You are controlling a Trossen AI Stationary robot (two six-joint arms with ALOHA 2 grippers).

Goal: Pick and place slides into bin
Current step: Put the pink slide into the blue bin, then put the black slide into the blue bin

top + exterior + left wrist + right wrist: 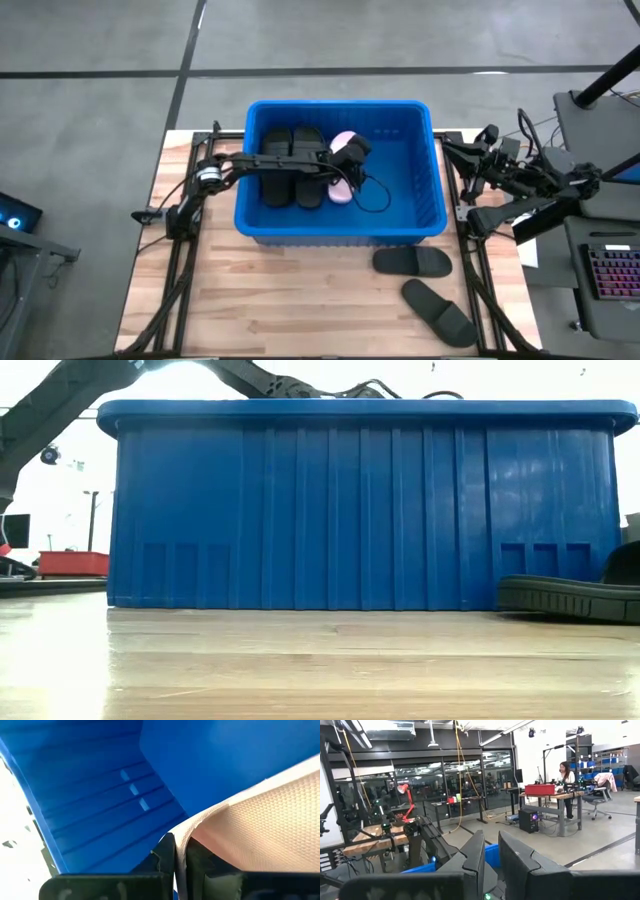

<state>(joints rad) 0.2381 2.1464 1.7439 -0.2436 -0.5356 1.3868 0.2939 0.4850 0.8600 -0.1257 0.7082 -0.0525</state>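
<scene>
The blue bin [400,215] stands mid-table and fills the low view [360,510]. Inside it, at the left, two black slides [292,165] lie side by side on the floor. My left gripper [350,152] reaches into the bin over its left wall and is shut on a pale pink slide [339,190], which fills the right of the left wrist view [270,820]. Two more black slides [412,261] [440,312] lie on the table near the bin's right front corner. My right gripper [491,850] is drawn back at the table's right edge, its fingers a narrow gap apart with nothing between them. My left gripper pinches a thin edge of the pink slide [181,836] between its two fingers [165,851]. It comes from the table's left, slanting downward. The slide spreads away from the fingers inside the bin. Whether its near end [338,195] rests on the bin floor I cannot tell.
A black cable [375,195] loops inside the bin beside the gripper. Bare wood [280,300] stretches in front of the bin. A keyboard [612,270] and other gear sit off the table's right side. A person works at a bench [565,775] far back in the room.
</scene>
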